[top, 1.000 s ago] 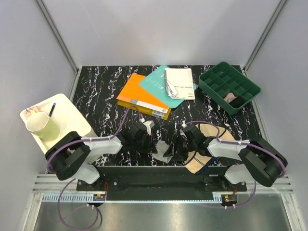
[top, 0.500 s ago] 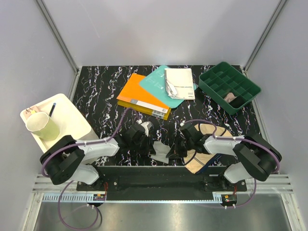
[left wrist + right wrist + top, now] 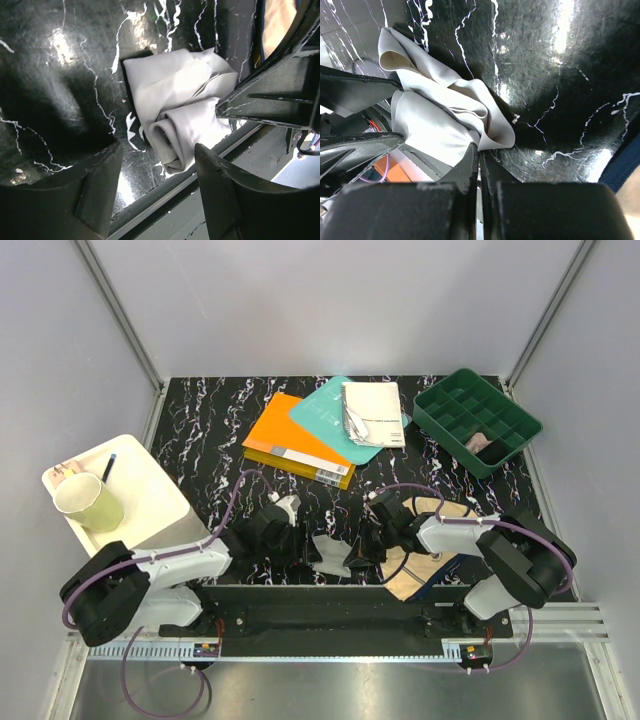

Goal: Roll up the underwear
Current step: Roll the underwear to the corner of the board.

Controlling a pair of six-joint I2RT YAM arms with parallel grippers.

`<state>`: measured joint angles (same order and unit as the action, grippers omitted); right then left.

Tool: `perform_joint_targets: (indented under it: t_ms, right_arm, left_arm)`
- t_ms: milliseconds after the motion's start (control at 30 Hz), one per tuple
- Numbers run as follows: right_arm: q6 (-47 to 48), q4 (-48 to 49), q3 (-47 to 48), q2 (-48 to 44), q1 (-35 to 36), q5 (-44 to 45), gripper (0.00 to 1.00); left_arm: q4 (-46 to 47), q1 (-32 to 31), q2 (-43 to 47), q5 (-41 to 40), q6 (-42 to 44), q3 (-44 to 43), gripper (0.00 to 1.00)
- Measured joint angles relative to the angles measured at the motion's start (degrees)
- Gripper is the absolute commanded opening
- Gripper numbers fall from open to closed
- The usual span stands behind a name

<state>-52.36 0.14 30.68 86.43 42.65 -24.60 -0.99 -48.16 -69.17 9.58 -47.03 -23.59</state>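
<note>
Black marbled table [image 3: 200, 430] — underwear [image 3: 328, 548] — grey walls [image 3: 330, 300]

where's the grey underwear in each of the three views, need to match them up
Top external: the grey briefs lie low in the middle, near the table's front edge.
Left wrist: middle of the picture, partly rolled at the near end.
Right wrist: left of middle, crumpled.
Shared landmark: the black marbled tabletop under them in all three.
</note>
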Motion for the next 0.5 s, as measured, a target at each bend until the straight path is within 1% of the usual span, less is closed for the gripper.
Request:
perform_joint_targets:
  t_ms: [133,267,367,400,467,500]
  right_arm:
    - [0.1,0.0,0.0,0.0,0.0,0.0,0.01]
    - [0.3,-0.1,0.0,0.0,0.0,0.0,0.01]
    - [0.3,-0.1,0.0,0.0,0.0,0.0,0.01]
    - [0.4,-0.1,0.0,0.0,0.0,0.0,0.01]
    - [0.6,-0.2,0.1,0.0,0.0,0.0,0.02]
    - [0.7,-0.5,0.2,0.0,0.0,0.0,0.04]
  left_arm:
    - [1.1,0.0,0.0,0.0,-0.7,0.6,0.64]
    - [3.5,0.5,-1.8,1.2,-1.1,0.6,0.58]
    - [7.1,1.7,-4.5,3.3,-1.2,0.6,0.43]
    - [8.1,2.2,-5.6,4.2,-1.5,0.6,0.34]
    - [10.2,3.3,-7.3,5.7,-2.0,0.9,0.24]
    - [11.0,3.9,-8.3,6.4,-2.1,1.0,0.14]
